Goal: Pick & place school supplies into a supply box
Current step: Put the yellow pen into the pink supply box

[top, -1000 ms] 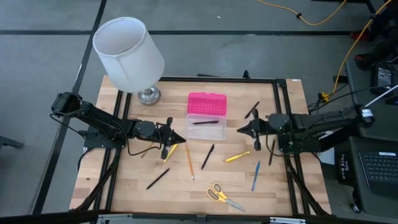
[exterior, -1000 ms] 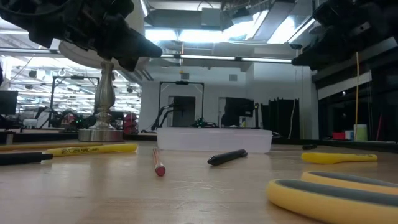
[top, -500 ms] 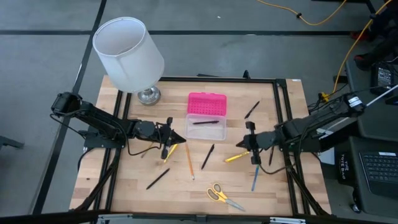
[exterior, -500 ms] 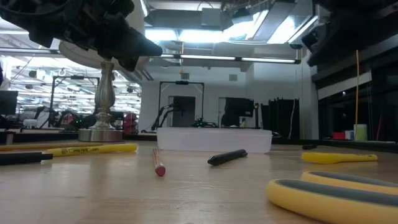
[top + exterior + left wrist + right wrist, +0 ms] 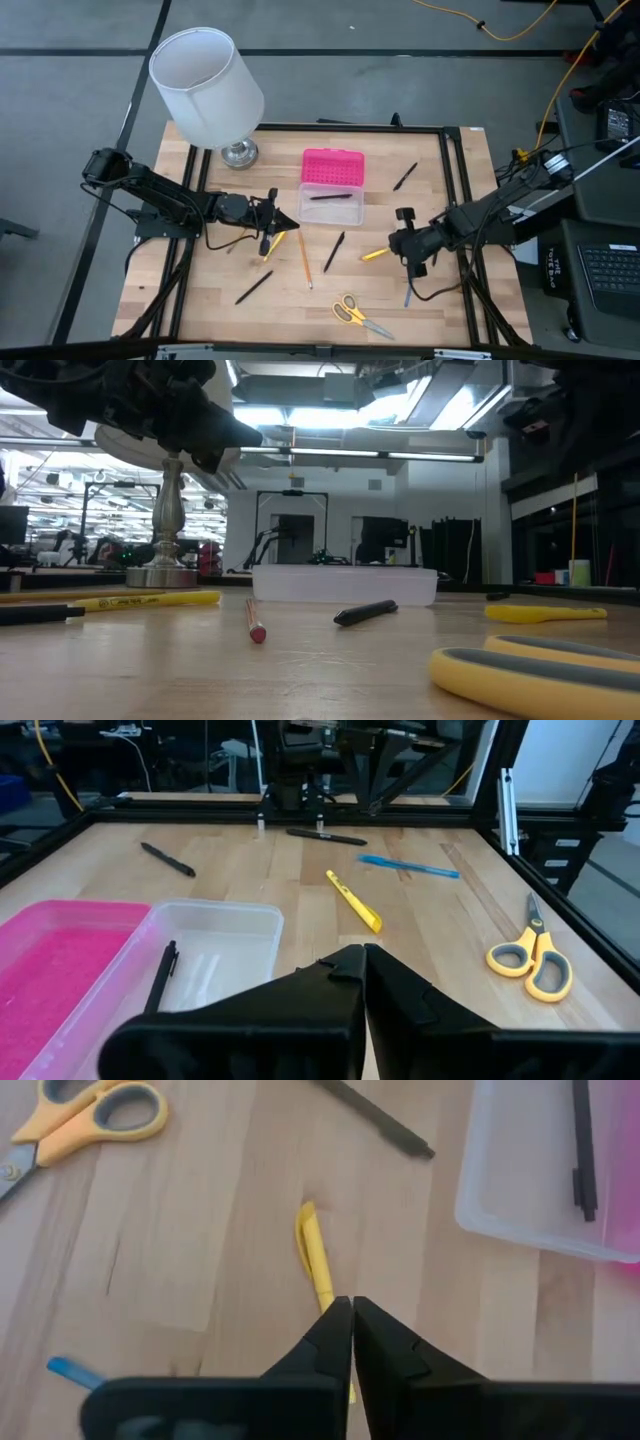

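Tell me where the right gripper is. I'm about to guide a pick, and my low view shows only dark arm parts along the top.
Observer: The right gripper is over the right half of the table. Its shut tips are well above a yellow pen lying on the wood.
Operator: Is anything in the supply box? I only see its side.
Observer: One black pen lies inside the supply box, and its pink lid is folded open.
Operator: And the left gripper?
Observer: The left gripper hangs shut just left of the box, with nothing between its fingers.
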